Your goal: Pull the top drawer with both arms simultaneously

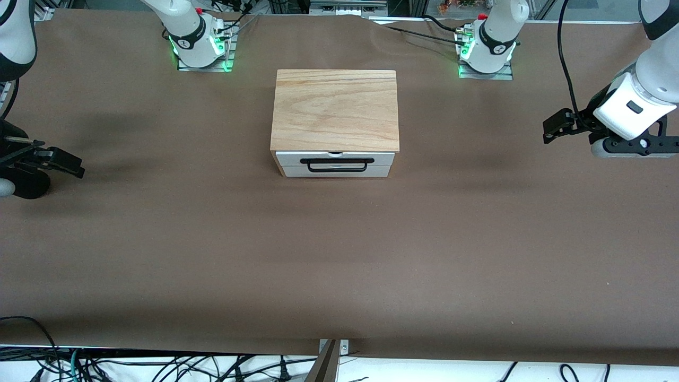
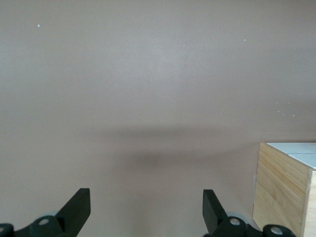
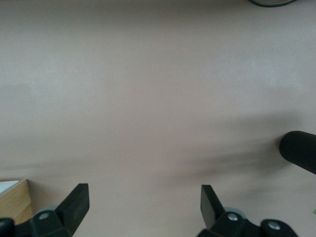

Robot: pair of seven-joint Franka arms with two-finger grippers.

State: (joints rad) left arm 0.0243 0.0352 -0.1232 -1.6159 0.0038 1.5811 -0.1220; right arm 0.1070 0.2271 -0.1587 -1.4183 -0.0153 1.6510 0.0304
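Left hand (image 1: 551, 130) wide, right hand (image 1: 71, 164) wide, top drawer (image 1: 335, 158) closed.

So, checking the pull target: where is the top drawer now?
In the front view the top drawer sits shut in the wooden box mid-table, directly above the second drawer, facing the camera.
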